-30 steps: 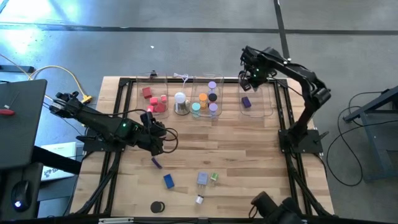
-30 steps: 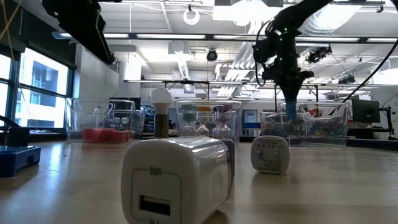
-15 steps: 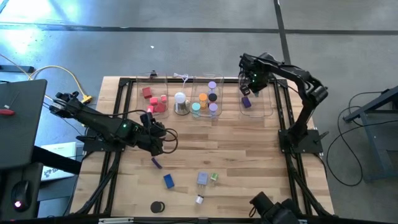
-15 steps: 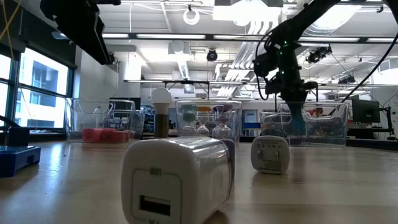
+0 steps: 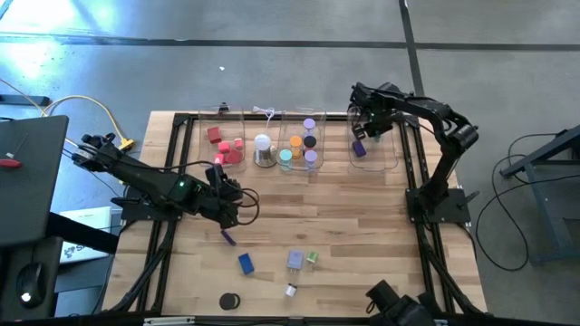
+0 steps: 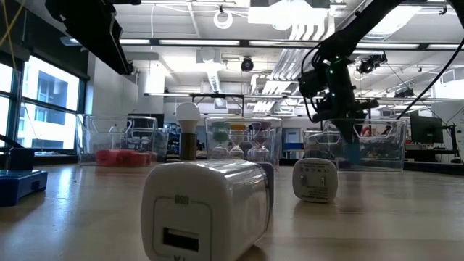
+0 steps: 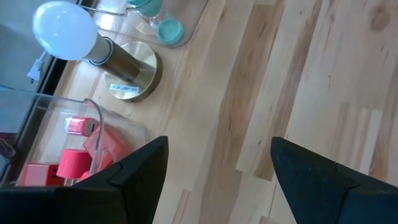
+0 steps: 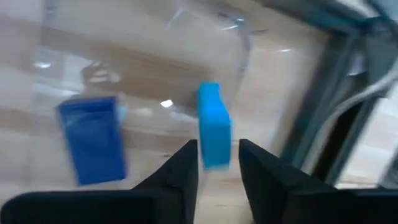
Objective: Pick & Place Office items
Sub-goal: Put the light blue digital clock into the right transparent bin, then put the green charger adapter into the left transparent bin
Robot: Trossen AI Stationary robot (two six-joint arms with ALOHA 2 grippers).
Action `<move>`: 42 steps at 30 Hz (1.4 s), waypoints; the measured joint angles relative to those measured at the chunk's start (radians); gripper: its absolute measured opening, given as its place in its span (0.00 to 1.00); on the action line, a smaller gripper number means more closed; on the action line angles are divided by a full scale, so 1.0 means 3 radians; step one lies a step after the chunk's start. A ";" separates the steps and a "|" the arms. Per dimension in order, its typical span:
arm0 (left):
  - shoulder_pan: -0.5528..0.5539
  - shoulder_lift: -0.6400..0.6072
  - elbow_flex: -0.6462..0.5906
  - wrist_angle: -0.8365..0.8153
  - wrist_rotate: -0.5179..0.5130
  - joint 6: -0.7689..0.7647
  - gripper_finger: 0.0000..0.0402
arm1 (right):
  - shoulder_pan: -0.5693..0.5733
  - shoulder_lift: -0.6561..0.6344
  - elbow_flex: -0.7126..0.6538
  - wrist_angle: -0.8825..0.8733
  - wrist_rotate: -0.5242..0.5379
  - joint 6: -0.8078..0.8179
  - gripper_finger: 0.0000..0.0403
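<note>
The right gripper (image 5: 360, 133) hangs over the right clear bin (image 5: 388, 159) at the far edge of the counter (image 5: 362, 217); in the right wrist view a light-blue piece (image 8: 214, 126) sits between its fingers (image 8: 177, 177), which stand a little apart at either side of it, and whether they press on it cannot be told; a dark-blue block (image 8: 93, 138) lies on the bin's floor beside it, showing purple-blue from above (image 5: 359, 149). The left gripper (image 5: 237, 201) hovers high over the middle of the counter's left half with its fingers (image 7: 134, 174) spread apart and nothing between them; its wrist view looks at the white dome lamp (image 7: 65, 28) on a brass base and the left bin (image 7: 93, 115) holding red and pink pieces (image 7: 74, 163). From above, the middle bin (image 5: 313, 169) holds orange, teal, purple and black pieces (image 5: 304, 145); loose on the near counter lie a purple piece (image 5: 227, 236), a blue block (image 5: 246, 263), a grey-blue piece (image 5: 295, 260), a green piece (image 5: 312, 257), a small white piece (image 5: 291, 290) and a black disc (image 5: 228, 300). In the low view 2 white plug-like items (image 6: 206, 206) fill the foreground.
</note>
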 joint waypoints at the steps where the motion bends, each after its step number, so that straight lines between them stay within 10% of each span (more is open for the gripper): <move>1: 0.0000 0.0000 0.0000 0.0007 0.0000 -0.0003 0.68 | 0.0008 0.0000 0.0000 -0.0011 0.0061 0.0003 0.27; 23: 0.0001 0.0000 0.0001 0.0048 -0.0004 -0.0007 0.68 | 0.0316 -0.0933 0.0003 0.0049 0.0539 -0.0226 0.44; 33: 0.0001 0.0000 0.0001 0.0152 -0.0006 -0.0006 0.68 | 0.1077 -0.1974 0.0005 0.0450 -0.0712 -0.0359 0.44; 42: 0.0003 0.0000 0.0001 0.0198 0.0053 -0.0007 0.68 | 0.1791 -0.2175 0.0005 0.1129 -0.0871 0.0089 0.44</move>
